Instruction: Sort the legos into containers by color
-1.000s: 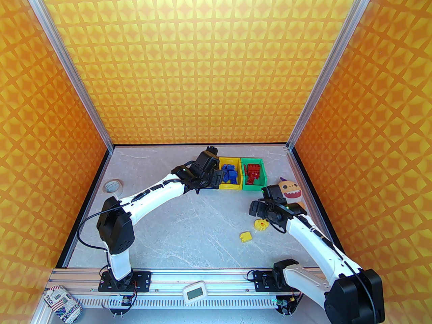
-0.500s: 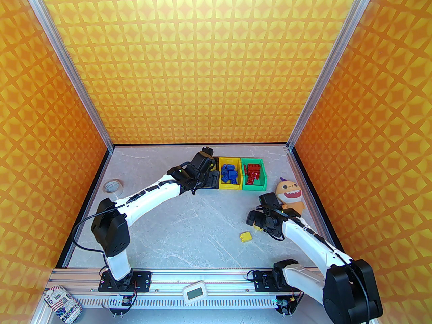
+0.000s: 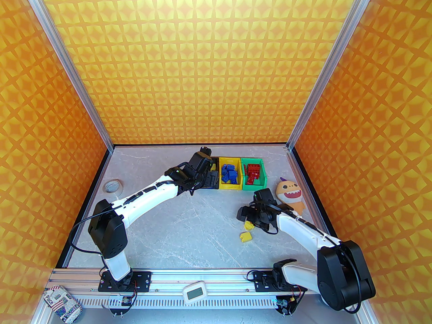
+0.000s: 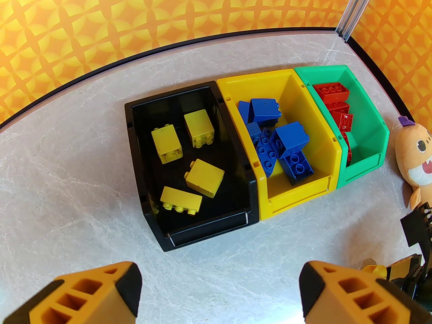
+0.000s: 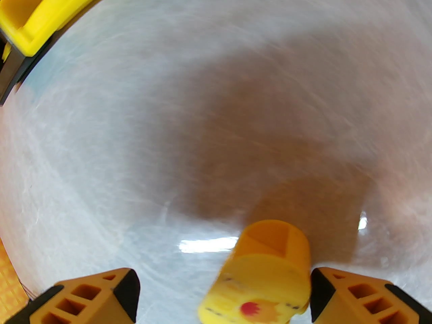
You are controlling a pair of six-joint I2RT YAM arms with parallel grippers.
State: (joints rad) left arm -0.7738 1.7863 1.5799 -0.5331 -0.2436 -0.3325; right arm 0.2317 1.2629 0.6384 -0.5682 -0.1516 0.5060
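Observation:
Three containers stand in a row at the back: a black bin (image 4: 206, 234) with several yellow legos (image 4: 204, 177), a yellow bin (image 4: 297, 197) with blue legos (image 4: 290, 139), and a green bin (image 4: 364, 167) with red legos (image 4: 332, 92). My left gripper (image 4: 219, 289) hangs open and empty just in front of the black bin (image 3: 212, 180). My right gripper (image 5: 221, 292) is low over the table, jaws open. A rounded yellow lego with a printed face (image 5: 266, 275) lies between them against the right finger (image 5: 341, 295). A second yellow lego (image 3: 245, 237) lies just in front of it.
An orange plush monster (image 3: 291, 194) sits right of the green bin, close behind my right arm. A white tape roll (image 3: 112, 185) lies at the left edge. The rail at the near edge carries a small white display (image 3: 194, 294).
My right arm swung left and down, and the rounded yellow lego slid left with it. My left gripper drew back a little to the left.

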